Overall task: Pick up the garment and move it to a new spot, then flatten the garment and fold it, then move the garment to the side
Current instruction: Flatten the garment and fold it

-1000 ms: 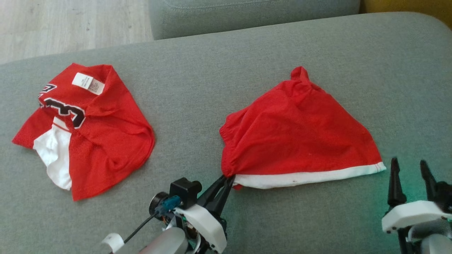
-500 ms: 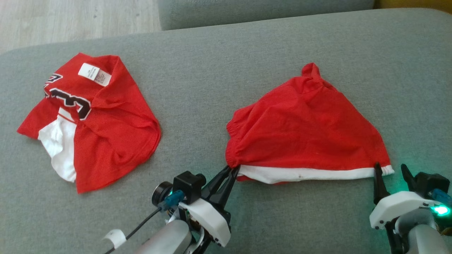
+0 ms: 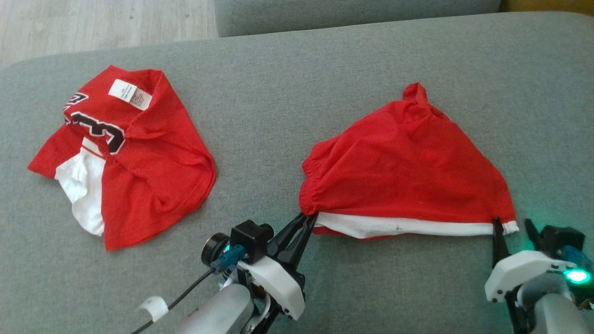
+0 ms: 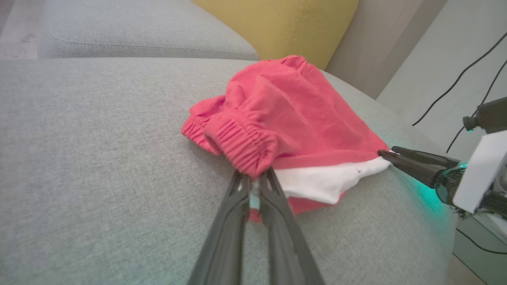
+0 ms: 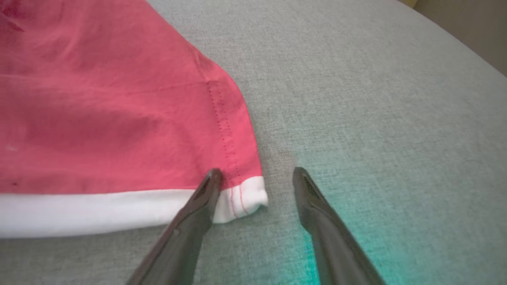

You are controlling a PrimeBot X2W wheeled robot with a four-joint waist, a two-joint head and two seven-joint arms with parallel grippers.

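The garment (image 3: 403,171) is a pair of red shorts with a white hem band, lying spread on the grey couch (image 3: 297,83) right of centre. My left gripper (image 3: 306,220) is shut on its near left corner, just under the gathered elastic waistband (image 4: 241,146). My right gripper (image 3: 512,222) is open at the garment's near right corner. In the right wrist view the white hem corner (image 5: 243,200) lies between the right gripper (image 5: 257,172) fingers, with the left finger (image 5: 206,190) resting over the hem. The left wrist view shows the garment (image 4: 293,114) bunched up beyond my left gripper (image 4: 255,180).
A crumpled red and white jersey (image 3: 134,153) with a black number lies on the couch's left part. Wooden floor (image 3: 93,23) shows beyond the far left edge. A second grey cushion (image 3: 348,11) and a yellow cushion (image 4: 277,23) stand behind. Cables (image 4: 455,87) hang to the right.
My right gripper has moved down and left, from clear of the garment to straddling its white hem corner. The left gripper keeps its hold. The camera has shifted slightly.
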